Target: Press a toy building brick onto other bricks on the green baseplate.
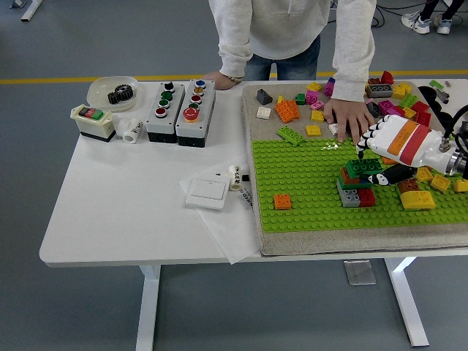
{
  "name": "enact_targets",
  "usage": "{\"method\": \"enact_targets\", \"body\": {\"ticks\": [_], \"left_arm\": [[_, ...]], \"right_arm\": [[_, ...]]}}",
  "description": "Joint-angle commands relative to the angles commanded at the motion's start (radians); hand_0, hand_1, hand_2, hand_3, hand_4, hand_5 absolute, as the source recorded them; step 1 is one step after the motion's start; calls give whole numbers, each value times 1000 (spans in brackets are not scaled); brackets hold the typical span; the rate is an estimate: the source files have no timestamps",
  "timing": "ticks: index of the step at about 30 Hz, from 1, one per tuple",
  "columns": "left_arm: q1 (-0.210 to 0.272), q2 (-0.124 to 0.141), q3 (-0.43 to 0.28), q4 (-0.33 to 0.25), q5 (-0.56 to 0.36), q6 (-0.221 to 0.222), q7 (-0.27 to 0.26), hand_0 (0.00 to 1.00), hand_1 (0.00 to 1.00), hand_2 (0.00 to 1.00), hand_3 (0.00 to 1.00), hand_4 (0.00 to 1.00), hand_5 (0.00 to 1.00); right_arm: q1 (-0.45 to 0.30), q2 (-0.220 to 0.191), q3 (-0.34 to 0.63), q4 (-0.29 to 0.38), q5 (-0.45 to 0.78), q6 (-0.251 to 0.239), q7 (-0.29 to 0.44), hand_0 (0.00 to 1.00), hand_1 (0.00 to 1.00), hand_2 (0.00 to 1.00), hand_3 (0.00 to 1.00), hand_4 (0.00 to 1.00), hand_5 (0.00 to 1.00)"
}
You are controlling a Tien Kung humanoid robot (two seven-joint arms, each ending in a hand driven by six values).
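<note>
Nearest me, at the surface's front edge, a sheet of paper hangs a little over the rim, and a white wall switch lies on it with a small white roll just beyond. To the right the green baseplate lies on a grey mat; a lone orange brick is stuck on the plate toward 7 o'clock. Toward 3 o'clock on the plate stands the stack of grey, red and green bricks, and a dark green brick rests on top of it, a little skewed. The right hand, white with an orange band, comes in from 3 o'clock; its fingers curl down over that green brick and a dark thumb lies along its near side. A yellow brick sits just right of the stack. Further back, a person's hand rests flat on the mat at the plate's far edge, among loose bricks. At 10 o'clock sit two button boxes, a smaller switch box, and a dish with a black gear. The person's other hand leans on the far edge.
</note>
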Motion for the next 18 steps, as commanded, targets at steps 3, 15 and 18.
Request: {"method": "enact_targets", "body": {"ticks": [3,15,18], "left_arm": [[0,0,0,0,0,0,0,714,753,753,608,678,601],[1,1,-3,1,2,-1,0,714,754,753,609,678,601],[5,2,-3,2,1,0,-1,714,754,753,609,678,601]], "right_arm": [[1,-1,0,3,1,0,0,380,524,555,519,765,591],[6,-12,6,15,-10,0,0,380,523,555,521,773,582],[6,-24,4,35,-5,0,0,380,523,555,521,773,582]]}}
